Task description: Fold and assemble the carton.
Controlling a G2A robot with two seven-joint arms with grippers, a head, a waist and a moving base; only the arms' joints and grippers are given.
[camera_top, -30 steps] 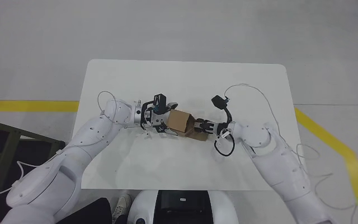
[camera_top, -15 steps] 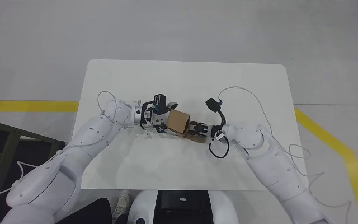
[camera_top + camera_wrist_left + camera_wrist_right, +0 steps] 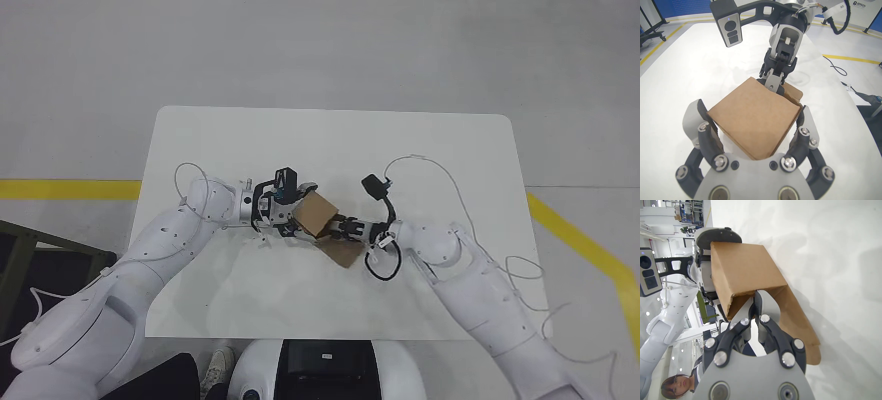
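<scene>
A brown carton [image 3: 316, 212] is on its side in the air above the middle of the white table [image 3: 450, 150], held between both arms. My left gripper [image 3: 753, 116] is wide open around the carton [image 3: 753, 113], one finger [image 3: 702, 113] on each side wall. In the top view it [image 3: 296, 208] sits at the closed end. My right gripper [image 3: 755, 294] is at the open end [image 3: 336, 228], fingers pressed together on the edge of the carton's [image 3: 745, 266] top panel. A long loose flap [image 3: 797, 321] hangs in the air from the carton, angled toward the near edge [image 3: 343, 252].
A thin cable [image 3: 440, 165] loops over the table behind my right arm. A yellow floor line [image 3: 70, 188] runs past the table's left side.
My right gripper has slid left into the carton's open end. The carton has turned a little and its flap has swung toward the near edge. The left arm has kept still.
</scene>
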